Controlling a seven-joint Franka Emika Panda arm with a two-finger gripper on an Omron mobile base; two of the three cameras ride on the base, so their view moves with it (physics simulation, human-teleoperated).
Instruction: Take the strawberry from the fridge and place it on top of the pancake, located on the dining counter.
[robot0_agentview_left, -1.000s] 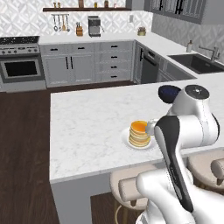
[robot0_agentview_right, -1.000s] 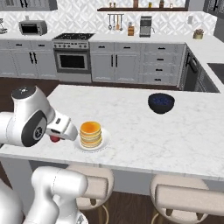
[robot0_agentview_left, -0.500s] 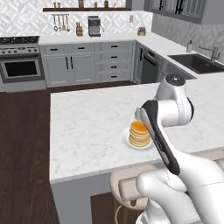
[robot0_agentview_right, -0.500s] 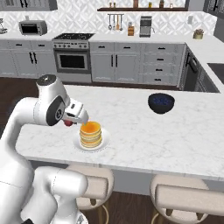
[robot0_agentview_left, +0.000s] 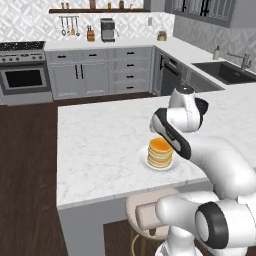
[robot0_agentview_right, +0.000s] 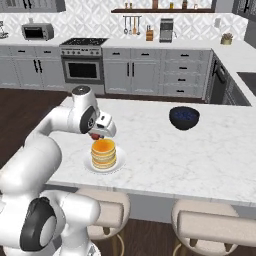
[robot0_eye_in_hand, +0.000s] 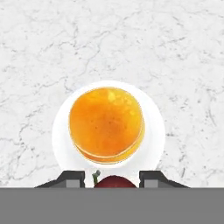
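End effector (robot0_agentview_right: 96, 135) pinches strawberry (robot0_eye_in_hand: 114, 181) just above stack edge; berry mostly cut off in hand view, hidden behind arm from left. Pancake (robot0_eye_in_hand: 106, 124) on plate (robot0_eye_in_hand: 151, 109), on counter (robot0_agentview_right: 210, 160)

Arm bent up and over from the base, elbow high, wrist turned down. Gripper (robot0_agentview_right: 96, 135) hanging just above the pancake (robot0_agentview_right: 103, 153), pointing down, fingers (robot0_eye_in_hand: 70, 178) closed tight on the strawberry (robot0_eye_in_hand: 114, 181).

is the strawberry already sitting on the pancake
No, the strawberry is between the gripper fingers, above the pancake.
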